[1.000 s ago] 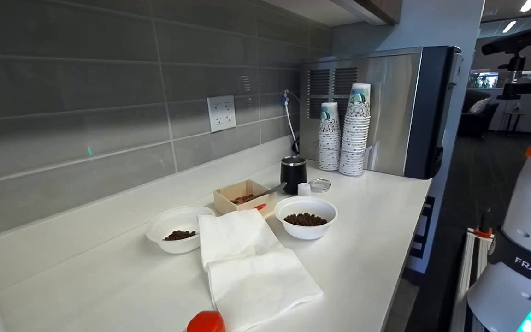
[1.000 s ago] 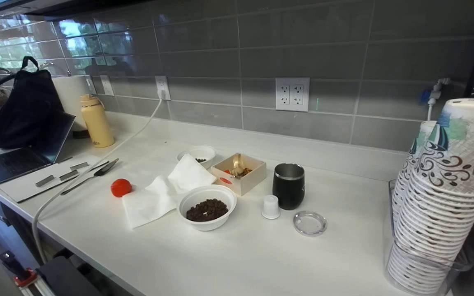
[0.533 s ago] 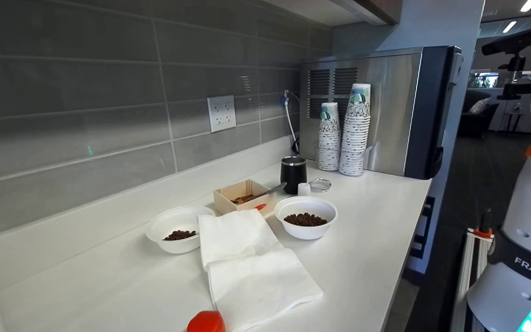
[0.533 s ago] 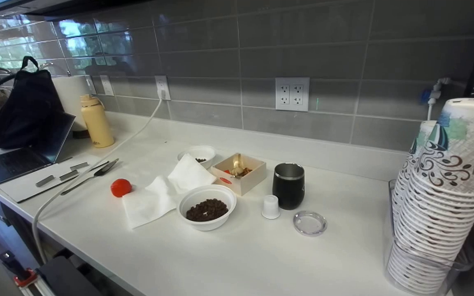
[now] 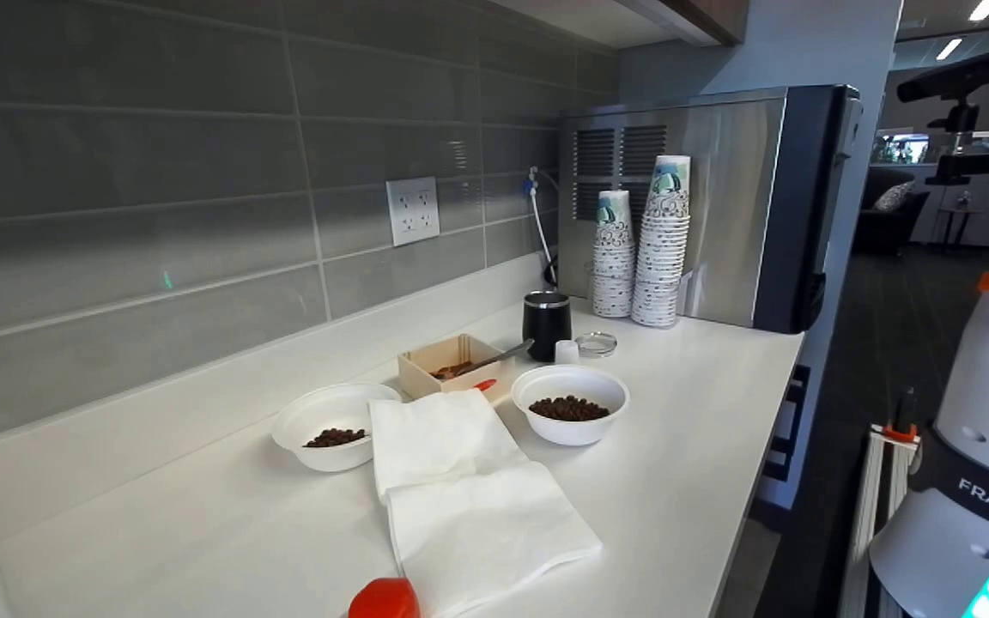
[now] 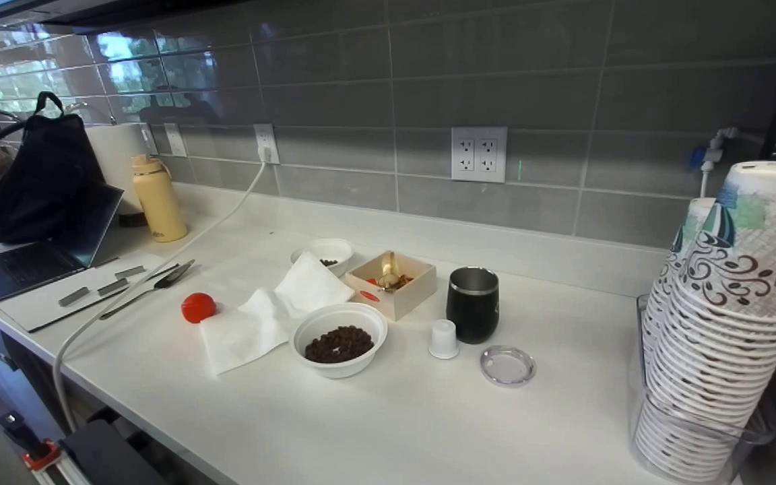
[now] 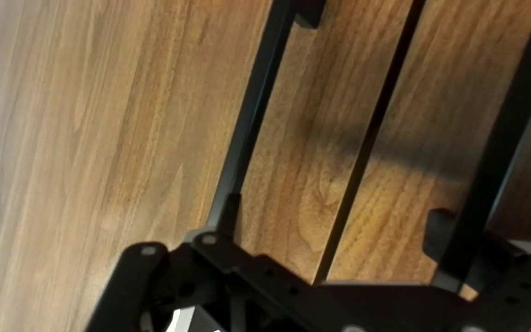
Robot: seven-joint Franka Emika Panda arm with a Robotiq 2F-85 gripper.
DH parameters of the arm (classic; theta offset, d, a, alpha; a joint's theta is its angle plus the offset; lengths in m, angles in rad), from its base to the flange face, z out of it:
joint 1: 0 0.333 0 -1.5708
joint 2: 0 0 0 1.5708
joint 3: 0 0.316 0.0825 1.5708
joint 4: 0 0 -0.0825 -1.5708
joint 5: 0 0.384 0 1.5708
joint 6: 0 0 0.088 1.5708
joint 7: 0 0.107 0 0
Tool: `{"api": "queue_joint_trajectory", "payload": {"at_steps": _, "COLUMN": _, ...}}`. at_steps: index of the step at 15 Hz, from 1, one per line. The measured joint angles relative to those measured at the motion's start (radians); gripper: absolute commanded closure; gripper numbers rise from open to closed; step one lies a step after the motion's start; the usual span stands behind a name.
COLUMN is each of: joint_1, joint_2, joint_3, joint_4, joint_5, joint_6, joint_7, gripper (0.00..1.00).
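Wood front (image 7: pixel 122 115): grained panels filling the wrist view, parted by a dark seam (image 7: pixel 369 138), the landmark of this entry. Pincer (image 7: pixel 333 216), 1: across the lower part of the seam, released, spread wide, holding nothing. Handling note, a judgement: for a sound hold, centre the gap on the left handle (image 7: pixel 253 101) or the right handle (image 7: pixel 500 147) instead of the seam, turn slightly to meet the bar fully square, pass around it without scraping wood, and close slowly. Handles, black straight bars, 2: in the wrist view, 1 left of the seam, 1 right of it. Long axes: roughly parallel to the seam, slanting from lower left to upper right, along the grain; no end reads as a front. Dark block (image 7: pixel 309 14), 1: between the seam and the left handle's upper part, perhaps a standoff. Fingertips, 2: left fingertip (image 7: pixel 229 212) left of the seam, overlapping the left handle in view; right fingertip (image 7: pixel 436 233) right of the seam, beside or overlapping the right handle; contact cannot be told.
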Motion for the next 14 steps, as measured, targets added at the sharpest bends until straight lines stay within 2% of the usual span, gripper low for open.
{"api": "queue_joint_trajectory", "payload": {"at_steps": 7, "joint_1": 0.03, "joint_2": -0.023, "joint_3": -0.029, "joint_4": -0.013, "joint_5": 0.038, "joint_6": 0.003, "joint_7": -0.04, "gripper": 0.0}}
{"api": "queue_joint_trajectory", "payload": {"at_steps": 14, "joint_1": 0.008, "joint_2": -0.154, "joint_3": -0.039, "joint_4": -0.09, "joint_5": 0.038, "joint_6": -0.051, "joint_7": -0.055, "gripper": 0.0}}
